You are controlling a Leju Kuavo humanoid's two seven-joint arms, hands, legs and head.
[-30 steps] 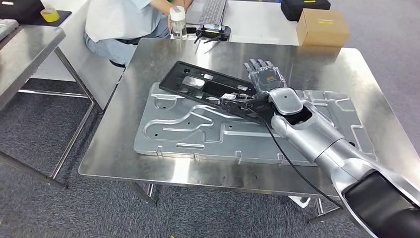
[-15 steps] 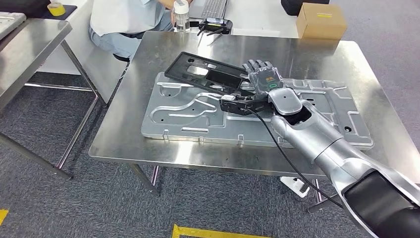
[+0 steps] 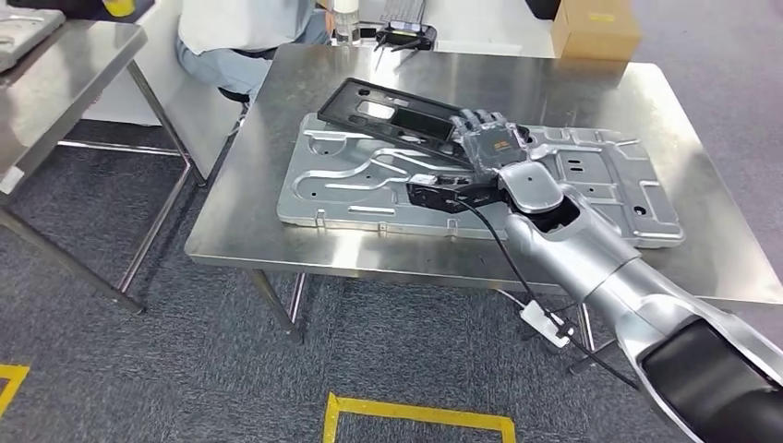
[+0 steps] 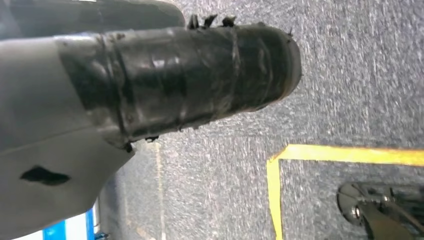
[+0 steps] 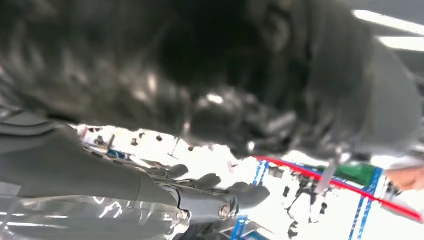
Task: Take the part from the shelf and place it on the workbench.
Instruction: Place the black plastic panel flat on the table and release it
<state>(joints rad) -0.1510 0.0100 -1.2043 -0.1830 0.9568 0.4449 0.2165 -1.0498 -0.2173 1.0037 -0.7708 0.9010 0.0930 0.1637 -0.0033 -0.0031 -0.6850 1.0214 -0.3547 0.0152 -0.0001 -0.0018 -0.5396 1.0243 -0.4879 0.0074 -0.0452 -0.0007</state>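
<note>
A: While the right hand point(image 3: 487, 148) rests over the black part point(image 3: 392, 113), how far along do you put it?

B: Late, I'd judge. That flat black panel lies tilted on the steel workbench point(image 3: 591, 88), its far-left end out over bare tabletop, its near-right end under the hand and overlapping the big stamped metal plate point(image 3: 600, 185). So the carry from the shelf looks done.

A: Released, though?

B: Can't say. From the head view the fingers point(image 3: 473, 120) lie flat along the panel's right end, palm down. Whether the thumb is clamped beneath, I can't tell. The right wrist view is a dark blur up close, no help.

A: And the left hand?

B: Left wrist view looks down at grey carpet with a yellow floor line point(image 4: 345, 154); that hand's fingers aren't readable there, so its state is unknown too.

A: What's left, then?

B: Letting go, if it hasn't, and lifting the arm clear. The panel sits propped on the plate's edge, not flat, so it may settle or slide when freed.

A: Anything nearby?

B: A seated person point(image 3: 242, 32) at the far left, a cardboard box point(image 3: 596, 29) at the far right.
</note>
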